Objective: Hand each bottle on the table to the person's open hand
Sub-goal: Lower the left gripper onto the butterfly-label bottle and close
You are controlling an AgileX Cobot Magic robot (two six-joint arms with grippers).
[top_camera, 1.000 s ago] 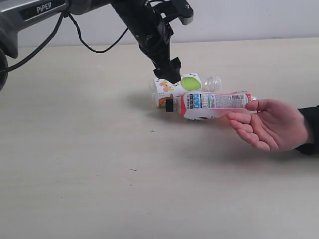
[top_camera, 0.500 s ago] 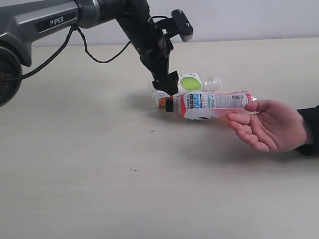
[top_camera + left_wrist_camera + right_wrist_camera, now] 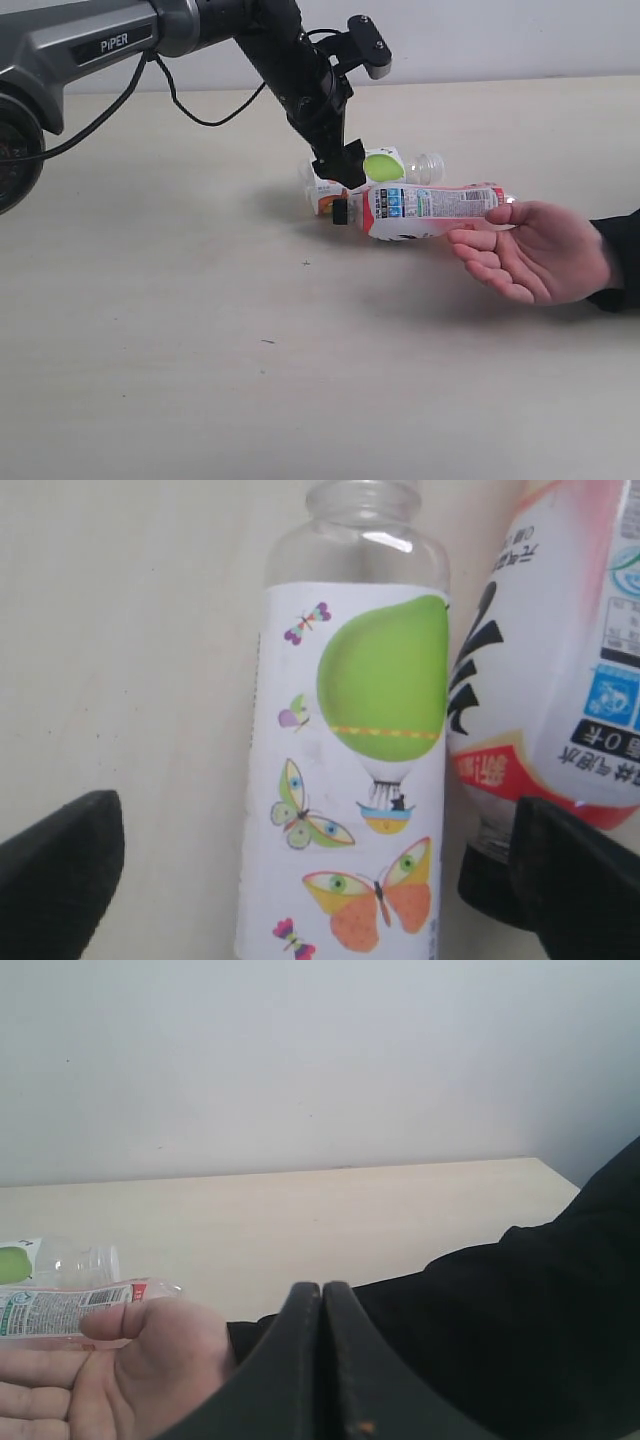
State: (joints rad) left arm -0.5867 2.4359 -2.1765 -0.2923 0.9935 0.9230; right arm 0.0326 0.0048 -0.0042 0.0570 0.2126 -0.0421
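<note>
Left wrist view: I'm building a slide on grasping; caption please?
Open left end effector straddles a clear plastic bottle with a butterfly-and-balloon label, beside a pink-red, black-capped bottle on the cream table.

The pale cream table [image 3: 150,380] is carrying a clear bottle with a butterfly-and-balloon label [image 3: 383,166], lying on its side toward the far middle, with a pink-red black-capped bottle [image 3: 430,205] lying lengthwise just beside it, and a few tiny dark specks [image 3: 268,341] are dotting the bare near surface.

Clear bottle [image 3: 350,780] has white butterfly-and-green-balloon label; pink-red bottle [image 3: 430,205] has black cap [image 3: 341,211].
</note>
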